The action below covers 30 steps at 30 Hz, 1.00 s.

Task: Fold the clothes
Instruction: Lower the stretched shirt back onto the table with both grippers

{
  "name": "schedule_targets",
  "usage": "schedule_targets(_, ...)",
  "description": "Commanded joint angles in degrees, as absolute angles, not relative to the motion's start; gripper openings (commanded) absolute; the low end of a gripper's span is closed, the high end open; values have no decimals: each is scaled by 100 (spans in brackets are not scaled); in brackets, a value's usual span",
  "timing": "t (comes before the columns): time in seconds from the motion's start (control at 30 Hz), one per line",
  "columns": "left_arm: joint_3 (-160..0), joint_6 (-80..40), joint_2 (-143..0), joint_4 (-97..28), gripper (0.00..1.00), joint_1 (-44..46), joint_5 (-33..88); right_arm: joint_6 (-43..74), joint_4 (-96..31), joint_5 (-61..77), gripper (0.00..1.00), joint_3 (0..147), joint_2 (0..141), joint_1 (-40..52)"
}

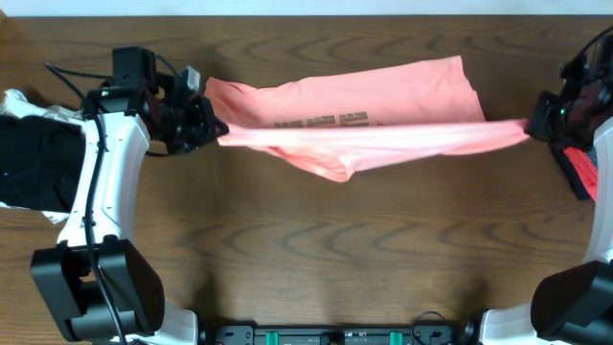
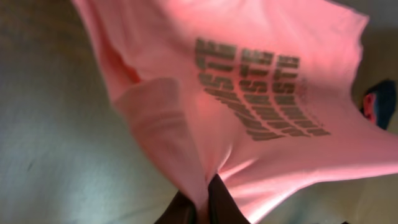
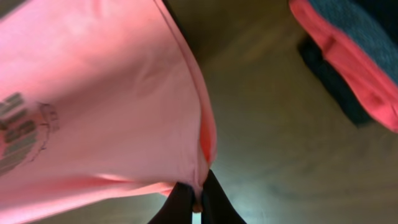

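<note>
Lettering on the T-shirt blurs past reading while left hand and right hand pinch its taut ends.

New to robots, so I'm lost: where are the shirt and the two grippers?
shirt (image 1: 421, 91): overhead view, its flat upper panel.
left gripper (image 1: 222, 129): overhead view, fingertips pinching the shirt.
right gripper (image 1: 530, 123): overhead view, fingertips pinching the shirt.

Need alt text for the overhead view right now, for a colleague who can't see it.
A salmon-pink T-shirt with metallic block lettering is stretched across a dark wooden table, pinched at one end by the left gripper and at the other by the right gripper.
</note>
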State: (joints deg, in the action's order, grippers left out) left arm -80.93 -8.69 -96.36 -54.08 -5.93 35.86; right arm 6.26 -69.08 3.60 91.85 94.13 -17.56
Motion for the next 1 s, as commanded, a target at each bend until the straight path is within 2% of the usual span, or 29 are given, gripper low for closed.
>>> schedule_targets(0.0,-8123,-707,-9614,-5717,12,-624,3282,545,-7148,-5,7,9142,9367,-1800)
schedule_targets(0.13,-8123,-707,-9614,-6219,16,-624,3002,548,-7470,-25,9,8978,9367,-1800)
schedule_targets(0.4,-8123,-707,-9614,-6958,17,-622,2539,550,-7629,-23,6,8309,9367,-1800)
schedule_targets(0.7,-8103,-709,-9614,-7028,17,-569,2458,550,-7288,-25,1,7380,9367,-1800)
schedule_targets(0.97,-7717,-707,-9614,-6923,17,-270,2456,569,-7002,-58,1,6997,9367,-1800)
